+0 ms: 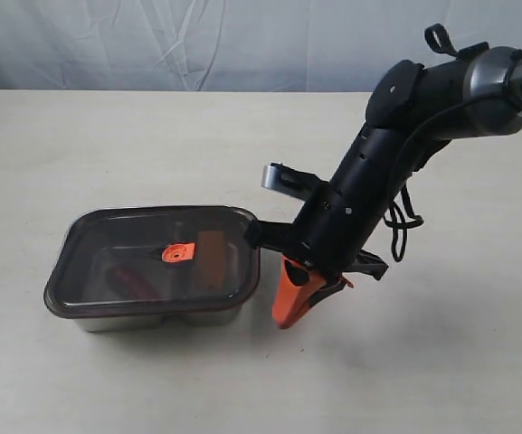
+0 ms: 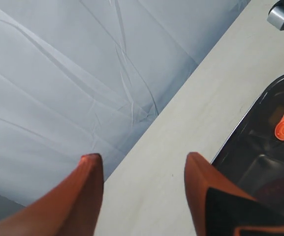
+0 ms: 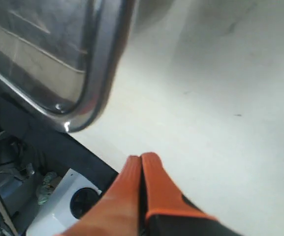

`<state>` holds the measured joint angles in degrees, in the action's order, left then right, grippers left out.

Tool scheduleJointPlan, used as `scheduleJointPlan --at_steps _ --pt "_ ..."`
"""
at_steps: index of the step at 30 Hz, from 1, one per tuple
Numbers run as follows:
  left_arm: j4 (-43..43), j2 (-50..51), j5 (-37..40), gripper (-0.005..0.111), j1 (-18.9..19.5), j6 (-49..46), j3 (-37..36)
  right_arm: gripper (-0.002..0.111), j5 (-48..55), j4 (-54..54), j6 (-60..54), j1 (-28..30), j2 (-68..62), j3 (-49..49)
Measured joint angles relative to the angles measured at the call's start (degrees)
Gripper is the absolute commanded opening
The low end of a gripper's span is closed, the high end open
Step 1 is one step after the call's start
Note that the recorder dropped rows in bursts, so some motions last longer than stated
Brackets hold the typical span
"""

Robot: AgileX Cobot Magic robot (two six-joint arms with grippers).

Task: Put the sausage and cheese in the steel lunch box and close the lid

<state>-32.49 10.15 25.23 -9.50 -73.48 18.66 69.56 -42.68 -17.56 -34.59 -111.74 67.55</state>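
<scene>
The steel lunch box [image 1: 156,319] stands left of centre on the table with the dark smoky lid [image 1: 152,226] lying on top of it. An orange valve tab [image 1: 178,253] marks the lid's middle. Through the lid I make out the red sausage [image 1: 129,282] and the yellow-orange cheese [image 1: 210,259] inside. My right gripper [image 1: 283,321] is shut and empty, pointing down at the table just right of the box; its wrist view shows the shut tips [image 3: 142,157] beside the lid's corner [image 3: 100,64]. My left gripper [image 2: 144,156] is open and empty, with the lid [image 2: 260,147] beside one finger.
The right arm [image 1: 378,172] slants down from the upper right, with a grey metal part [image 1: 283,176] behind the box. A wrinkled pale backdrop [image 1: 197,41] closes the far side. The table's edge and clutter below it [image 3: 58,196] show in the right wrist view.
</scene>
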Motion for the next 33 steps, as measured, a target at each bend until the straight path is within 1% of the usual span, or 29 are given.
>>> scheduleJointPlan --at_steps 5,9,13,20,27,33 --pt "0.0 0.0 0.0 0.049 0.0 0.0 0.0 -0.001 0.0 3.0 1.9 0.0 4.3 0.0" --pt "0.0 0.0 0.0 0.049 0.0 0.0 0.0 -0.001 0.1 1.2 2.4 -0.2 9.3 0.0" --pt "0.0 0.0 -0.1 0.049 0.0 0.0 0.0 -0.001 -2.1 -0.3 2.5 -2.2 11.5 0.0" --pt "-0.2 0.0 -0.1 0.049 0.0 0.0 0.0 -0.001 -8.8 -0.6 0.8 -8.0 9.2 0.0" --pt "-0.2 0.0 -0.1 0.049 0.0 0.0 0.0 -0.001 -15.3 -0.6 0.8 -8.4 5.5 0.0" --pt "-0.2 0.0 -0.1 0.049 0.0 0.0 0.0 -0.001 -17.7 -0.8 0.7 -8.4 3.3 0.0"
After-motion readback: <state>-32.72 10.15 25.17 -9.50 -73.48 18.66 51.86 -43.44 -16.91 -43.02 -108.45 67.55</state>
